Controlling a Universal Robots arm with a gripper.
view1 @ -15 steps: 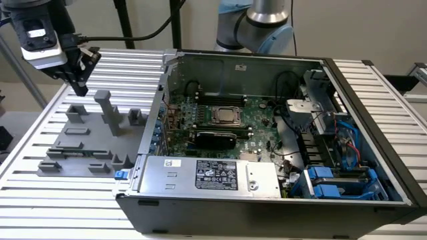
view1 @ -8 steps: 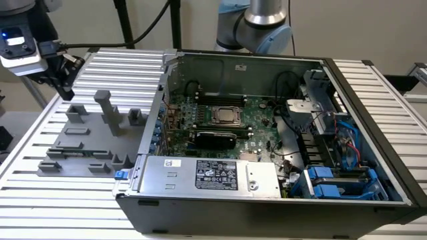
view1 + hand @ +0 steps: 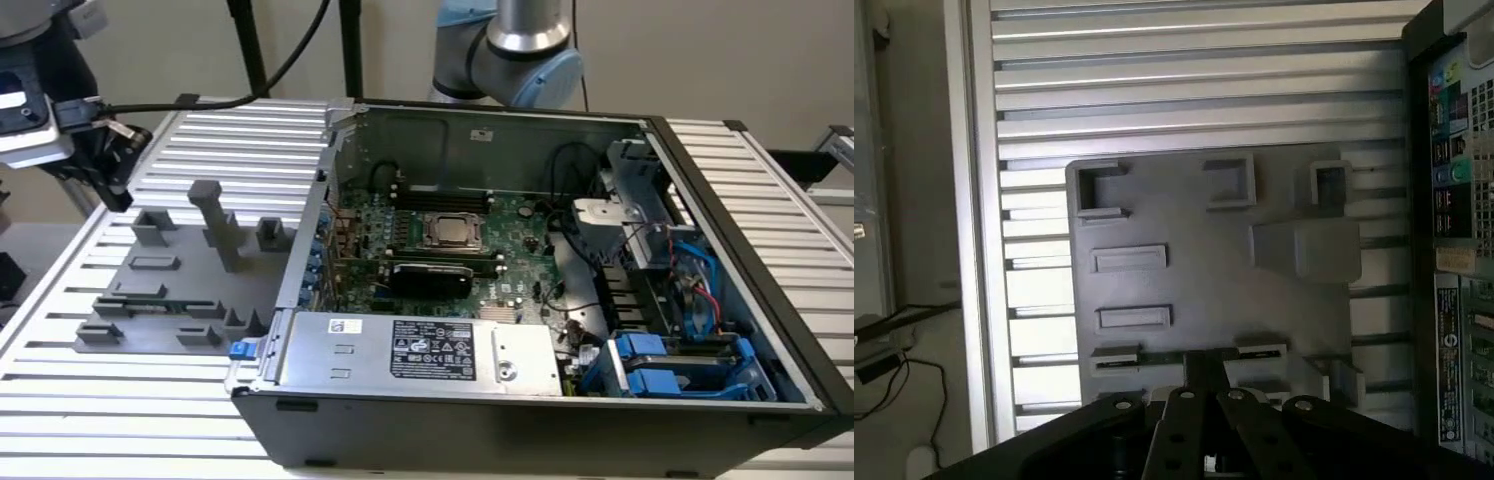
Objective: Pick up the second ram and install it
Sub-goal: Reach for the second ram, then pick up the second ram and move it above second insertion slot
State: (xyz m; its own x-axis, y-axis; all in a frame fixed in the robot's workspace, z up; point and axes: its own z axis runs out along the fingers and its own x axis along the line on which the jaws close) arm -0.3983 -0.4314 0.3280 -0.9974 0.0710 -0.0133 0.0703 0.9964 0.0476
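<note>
My gripper [image 3: 107, 195] hangs high over the exterior view's far left, above and behind the grey fixture plate [image 3: 174, 300]. In the wrist view its dark fingertips [image 3: 1194, 372] meet with no gap and nothing between them, so the gripper [image 3: 1206, 372] is shut. It looks down on the fixture plate [image 3: 1204, 270], just over a narrow slot between two small holders [image 3: 1116, 355]. The second ram is in that slot. The green motherboard [image 3: 521, 255] with its silver processor [image 3: 453, 232] lies inside the open computer case [image 3: 534, 420].
A tall grey post rises from the fixture under the gripper's side. The case wall [image 3: 1454, 300] stands close beside the fixture. Black memory slots [image 3: 441, 197] sit behind the processor. Cables and blue drive bays [image 3: 667, 360] fill the case's right side. The ribbed aluminium table [image 3: 134, 400] surrounds everything.
</note>
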